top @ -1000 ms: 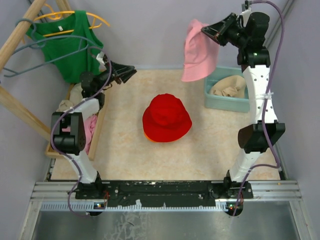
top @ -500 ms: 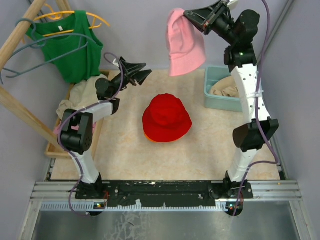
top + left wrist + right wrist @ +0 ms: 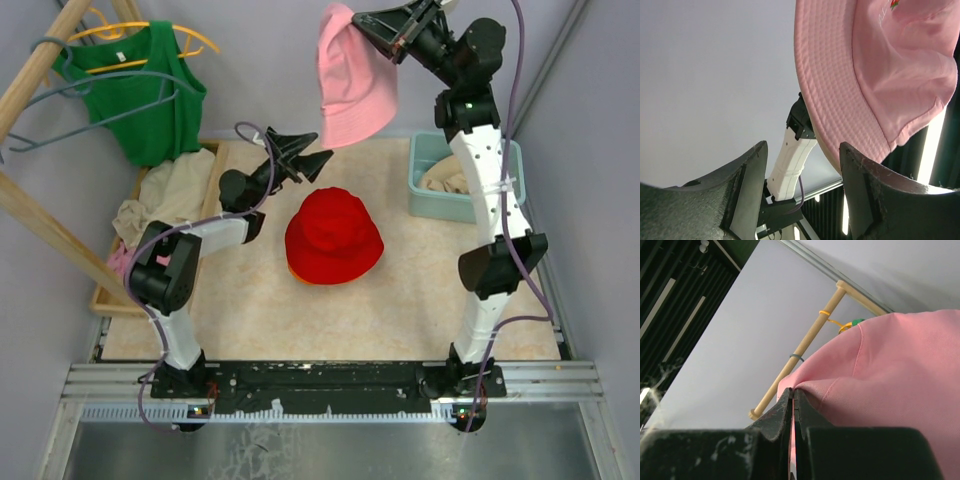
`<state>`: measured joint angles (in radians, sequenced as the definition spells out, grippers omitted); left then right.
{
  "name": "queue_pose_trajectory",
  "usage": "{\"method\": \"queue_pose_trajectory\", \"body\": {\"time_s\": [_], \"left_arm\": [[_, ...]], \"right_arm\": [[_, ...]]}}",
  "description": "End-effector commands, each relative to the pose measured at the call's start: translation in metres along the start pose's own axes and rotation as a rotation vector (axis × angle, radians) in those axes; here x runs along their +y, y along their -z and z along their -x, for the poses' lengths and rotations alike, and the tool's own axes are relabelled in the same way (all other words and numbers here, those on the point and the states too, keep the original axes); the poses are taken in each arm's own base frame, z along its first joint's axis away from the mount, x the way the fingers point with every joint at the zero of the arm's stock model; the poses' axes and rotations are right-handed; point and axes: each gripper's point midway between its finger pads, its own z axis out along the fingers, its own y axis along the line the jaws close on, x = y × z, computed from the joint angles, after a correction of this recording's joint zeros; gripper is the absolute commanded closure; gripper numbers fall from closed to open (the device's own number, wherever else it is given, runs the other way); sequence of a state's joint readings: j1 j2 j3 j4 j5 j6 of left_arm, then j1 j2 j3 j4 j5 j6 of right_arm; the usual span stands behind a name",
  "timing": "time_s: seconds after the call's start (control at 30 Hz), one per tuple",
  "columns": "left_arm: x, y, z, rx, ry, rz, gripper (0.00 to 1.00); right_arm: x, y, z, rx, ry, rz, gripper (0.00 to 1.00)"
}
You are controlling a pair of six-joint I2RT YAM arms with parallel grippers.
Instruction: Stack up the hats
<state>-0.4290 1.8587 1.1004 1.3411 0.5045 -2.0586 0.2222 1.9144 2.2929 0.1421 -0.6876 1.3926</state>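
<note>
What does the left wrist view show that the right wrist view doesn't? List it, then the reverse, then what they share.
Only the left wrist view: the left fingers, spread open with nothing between them, the brim of the pink hat, and the right arm's white link. Only the right wrist view: the right fingers pinched shut on the pink fabric, and the wooden rack pole. Both: the pink hat and the pale wall behind it.

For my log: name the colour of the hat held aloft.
Pink; the hat shows best in the top external view.
</note>
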Motion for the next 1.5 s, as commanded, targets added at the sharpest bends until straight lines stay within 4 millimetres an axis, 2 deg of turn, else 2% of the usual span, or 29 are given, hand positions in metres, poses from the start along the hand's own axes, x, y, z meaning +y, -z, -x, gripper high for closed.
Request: {"method": "queue_pose_trajectory", "body": {"time_s": [0.0, 0.23, 0.6, 0.7, 0.87, 0.93, 1.0, 1.07, 1.2, 1.33, 1.47], "left_arm": [[-0.049, -0.008, -0.012, 0.000, 0.112, -0.138, 0.34], [-0.059, -0.012, -0.012, -0.021, 0.096, -0.174, 0.34], [-0.063, -0.016, -0.016, -0.008, 0.091, -0.197, 0.34], [-0.062, -0.013, -0.014, -0.017, 0.090, -0.214, 0.44], [-0.057, -0.001, -0.009, -0.047, 0.080, -0.211, 0.77], [-0.056, 0.006, -0.006, -0.057, 0.052, -0.192, 0.84], [-0.054, 0.014, -0.002, -0.075, 0.030, -0.170, 0.88], [-0.053, 0.021, -0.001, -0.081, 0.014, -0.148, 0.90], [-0.050, 0.030, -0.003, -0.078, 0.005, -0.121, 0.95], [-0.046, 0.032, -0.011, -0.049, -0.008, -0.094, 0.96], [-0.036, 0.043, -0.017, -0.033, -0.018, -0.054, 0.97]], "right_arm": [[0.041, -0.003, -0.004, -0.004, 0.051, 0.100, 1.00], [0.045, -0.003, -0.017, 0.015, 0.048, 0.097, 1.00], [0.033, 0.004, -0.030, 0.024, 0.032, 0.064, 1.00], [0.036, 0.008, -0.032, 0.029, 0.034, 0.064, 1.00], [0.033, 0.018, -0.039, 0.037, 0.043, 0.035, 1.00], [0.032, 0.023, -0.041, 0.040, 0.051, 0.020, 1.00], [0.027, 0.030, -0.042, 0.039, 0.062, -0.008, 1.00], [0.033, 0.041, -0.042, 0.034, 0.093, -0.029, 1.00], [0.029, 0.059, -0.043, 0.032, 0.126, -0.078, 1.00], [0.014, 0.076, -0.053, 0.047, 0.142, -0.145, 1.00], [-0.003, 0.097, -0.066, 0.057, 0.156, -0.205, 1.00]]}}
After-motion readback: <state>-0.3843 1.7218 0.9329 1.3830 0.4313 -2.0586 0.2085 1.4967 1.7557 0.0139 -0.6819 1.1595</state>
